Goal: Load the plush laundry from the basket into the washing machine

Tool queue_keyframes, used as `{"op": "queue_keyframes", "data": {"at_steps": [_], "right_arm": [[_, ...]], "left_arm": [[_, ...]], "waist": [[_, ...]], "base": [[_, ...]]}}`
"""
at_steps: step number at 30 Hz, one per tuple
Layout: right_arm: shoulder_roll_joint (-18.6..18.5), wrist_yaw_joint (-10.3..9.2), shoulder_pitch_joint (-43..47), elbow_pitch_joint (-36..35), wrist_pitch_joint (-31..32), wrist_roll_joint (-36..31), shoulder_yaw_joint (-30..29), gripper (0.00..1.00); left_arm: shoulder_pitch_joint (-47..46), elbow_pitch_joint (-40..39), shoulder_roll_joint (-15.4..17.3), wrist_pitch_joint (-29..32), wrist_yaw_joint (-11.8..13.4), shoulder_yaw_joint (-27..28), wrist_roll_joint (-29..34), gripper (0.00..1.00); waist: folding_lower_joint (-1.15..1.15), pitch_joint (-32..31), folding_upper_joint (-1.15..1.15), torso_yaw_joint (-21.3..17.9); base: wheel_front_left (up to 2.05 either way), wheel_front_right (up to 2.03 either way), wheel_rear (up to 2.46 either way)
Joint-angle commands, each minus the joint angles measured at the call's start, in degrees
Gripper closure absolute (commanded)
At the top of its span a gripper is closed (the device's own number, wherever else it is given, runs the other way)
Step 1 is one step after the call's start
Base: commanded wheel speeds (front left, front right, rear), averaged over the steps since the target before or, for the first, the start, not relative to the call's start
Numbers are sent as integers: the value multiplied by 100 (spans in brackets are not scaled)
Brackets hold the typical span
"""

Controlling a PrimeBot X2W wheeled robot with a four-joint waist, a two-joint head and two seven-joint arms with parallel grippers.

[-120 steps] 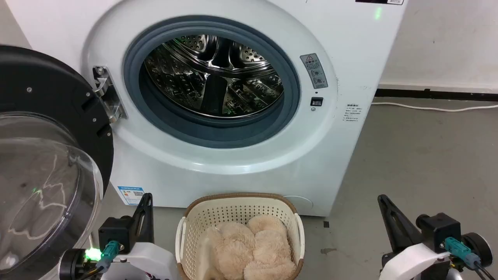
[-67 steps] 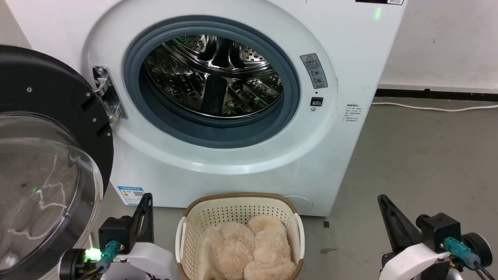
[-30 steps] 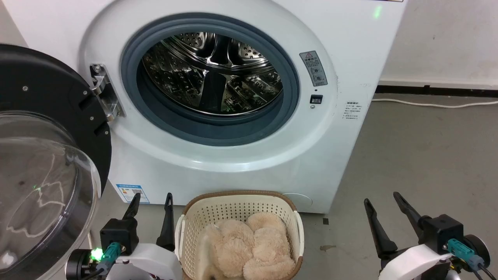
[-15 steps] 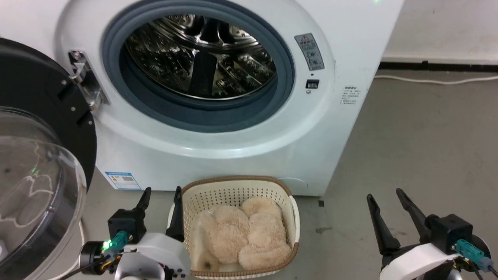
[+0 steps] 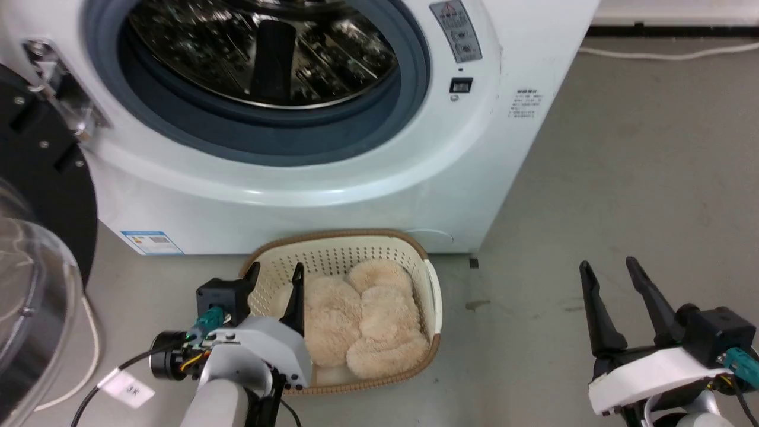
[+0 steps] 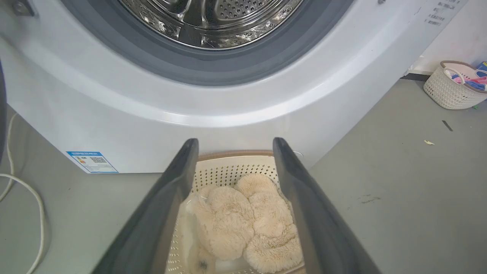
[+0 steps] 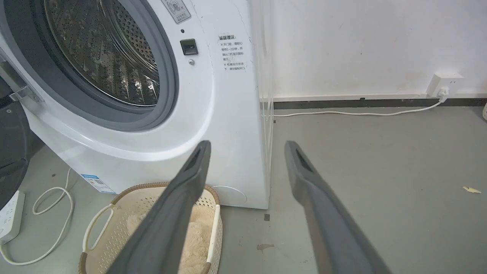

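The plush (image 5: 362, 320) lies in the basket (image 5: 338, 244), on the floor (image 5: 593, 178) right by the washer (image 5: 296, 196) (its door (image 5: 35, 172) is swung out). The left gripper (image 5: 276, 268) hangs over the basket's left edge, fingers apart, empty. The right gripper (image 5: 608, 264), also spread and empty, is well apart.

The washing machine (image 5: 356, 178) carries a grey sticker (image 5: 455, 31) with a red warning triangle, a Chinese notice (image 7: 232, 53) headed 温馨提示, its small print unreadable, and a blue label (image 6: 92, 162) with a QR code.
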Motion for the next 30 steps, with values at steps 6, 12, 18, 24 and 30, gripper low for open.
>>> {"op": "queue_keyframes", "data": {"at_steps": [6,12,18,24,30], "right_arm": [[-1,2,-216,-87,-118,271,-1,0],[-2,3,-352,-188,-190,493,19,0],[-2,3,-456,-296,-262,817,-7,0],[-2,3,-516,-339,-334,1110,-50,0],[-2,3,-560,-335,-406,1366,-74,0]], "left_arm": [[-460,392,96,81,-15,-185,-144,0],[-859,758,195,267,-6,-397,-187,0],[-1272,1090,335,499,-23,-679,-166,0],[-1721,1498,499,1025,27,-980,-136,0],[-2156,1883,667,1662,143,-1316,-66,0]], "waist": [[-1,444,0,-246],[-1,839,0,-446],[-1,1252,0,-646],[-1,1670,0,-829],[-1,2062,0,-1015]], "base": [[0,0,0],[0,0,0],[0,0,0],[0,0,0],[0,0,0]]}}
